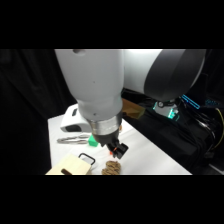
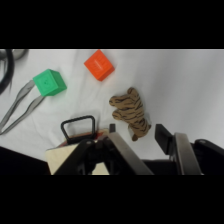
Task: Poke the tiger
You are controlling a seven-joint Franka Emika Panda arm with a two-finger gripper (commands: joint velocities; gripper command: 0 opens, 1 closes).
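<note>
Below, white table [image 2: 165,80], tiger [image 2: 130,112] w/ spread-fingered gripper [image 2: 139,137] over it, dark room.

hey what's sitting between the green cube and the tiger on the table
In the wrist view nothing lies between the green cube and the tiger, only bare white table. The orange block sits off that line.

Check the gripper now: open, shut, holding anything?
Gripper: open, holding nothing; its fingers straddle the lower end of the tiger in the wrist view.

No legible text, label, number or sign anywhere.
</note>
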